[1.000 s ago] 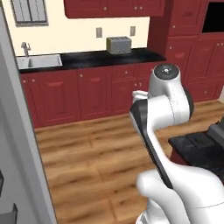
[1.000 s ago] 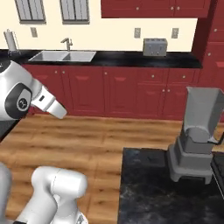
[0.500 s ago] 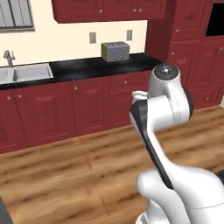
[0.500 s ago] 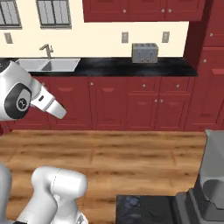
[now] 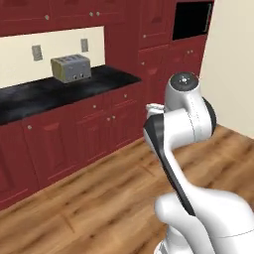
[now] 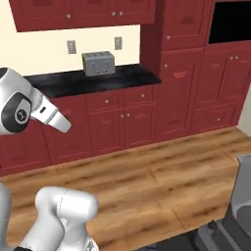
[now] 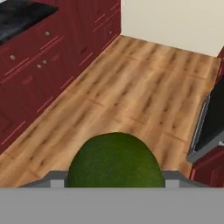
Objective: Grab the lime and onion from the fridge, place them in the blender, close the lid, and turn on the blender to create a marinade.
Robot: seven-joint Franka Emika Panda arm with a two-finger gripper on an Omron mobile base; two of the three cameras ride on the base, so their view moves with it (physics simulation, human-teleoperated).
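Carrying the lime (image 7: 115,160): hand view shows the dark green ball seated right at the gripper (image 7: 114,183), the jaws standing wide apart and clamped on it, finger tips mostly hidden behind the fruit. Main change over the last second is the base, not the arm: both base views have swung hard, the sink and window have slid out of frame, the toaster (image 6: 98,63) on the black counter (image 5: 59,89) has drifted across, and a tall bank of dark red cabinets (image 6: 185,68) with a black wall oven (image 6: 229,22) has come in. Arm pose relative to the base looks unchanged, so this is a pure turn in transit. Blender (image 6: 239,211) has slipped to the bottom right corner of the right base view, just its grey jar edge and base showing, so it sits well off to the gripper's right and low. Ahead of the gripper: wood floor (image 7: 144,96), cabinet fronts to its left, a dark appliance edge to its right. My read: lime leg is mid-transfer, not dropped in yet; onion, lid and power button all still to do. Risk is a slipping round fruit during the swing.
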